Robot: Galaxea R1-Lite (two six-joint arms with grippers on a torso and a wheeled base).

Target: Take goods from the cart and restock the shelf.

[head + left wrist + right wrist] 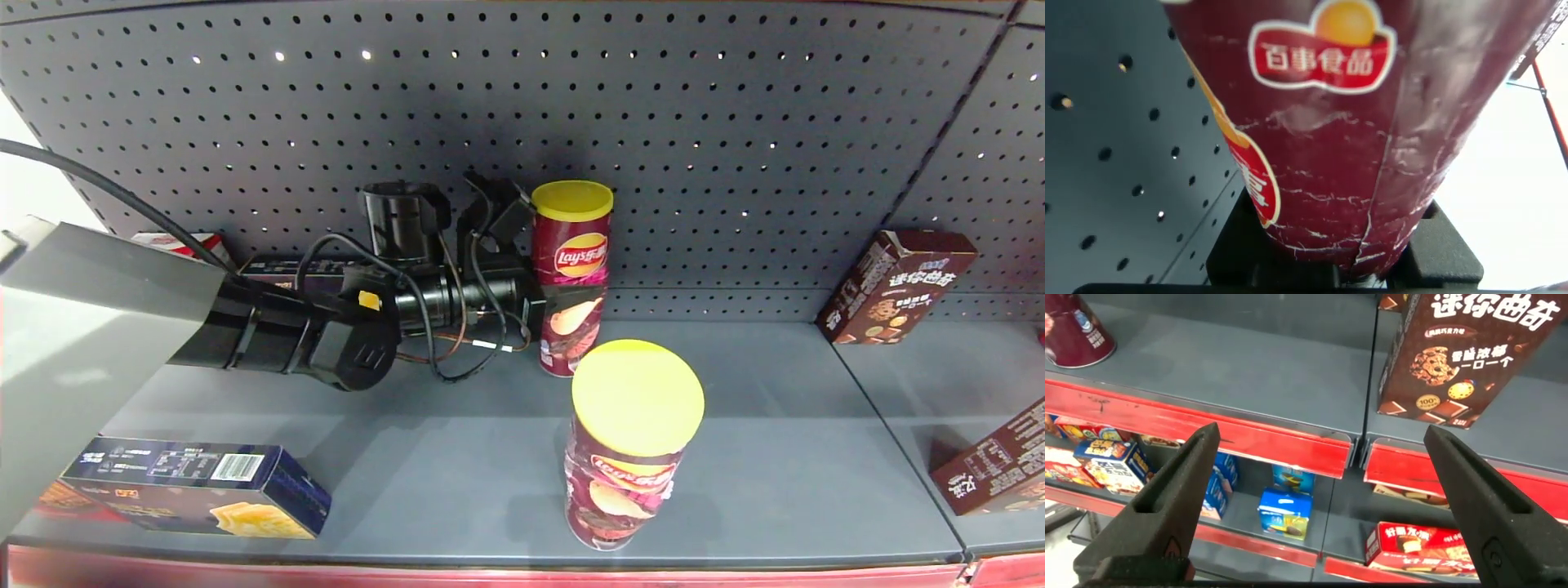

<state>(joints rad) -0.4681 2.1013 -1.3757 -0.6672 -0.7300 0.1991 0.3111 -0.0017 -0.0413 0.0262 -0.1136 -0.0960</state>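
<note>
The left gripper (549, 287) is clamped on the held can (573, 245). It stands upright on the shelf (775, 425), behind the front can (633, 445) and close to the pegboard (694, 122). In the left wrist view the held can (1347, 139) sits between the dark pads (1441, 253). Both cans have their yellow lids on.

The front can stands upright by the shelf's front edge, apart from the held can. A blue box (196, 490) lies flat well to the left of the front can. To the right of the front can, in the next bay, a brown box (894, 286) leans on the pegboard. A second brown box (1000, 469) stands nearer the front.

The right gripper (1321, 437) hangs before the red shelf edge (1274, 445) with its jaws wide apart, holding nothing. Small boxes (1286, 513) sit on the lower shelves.
</note>
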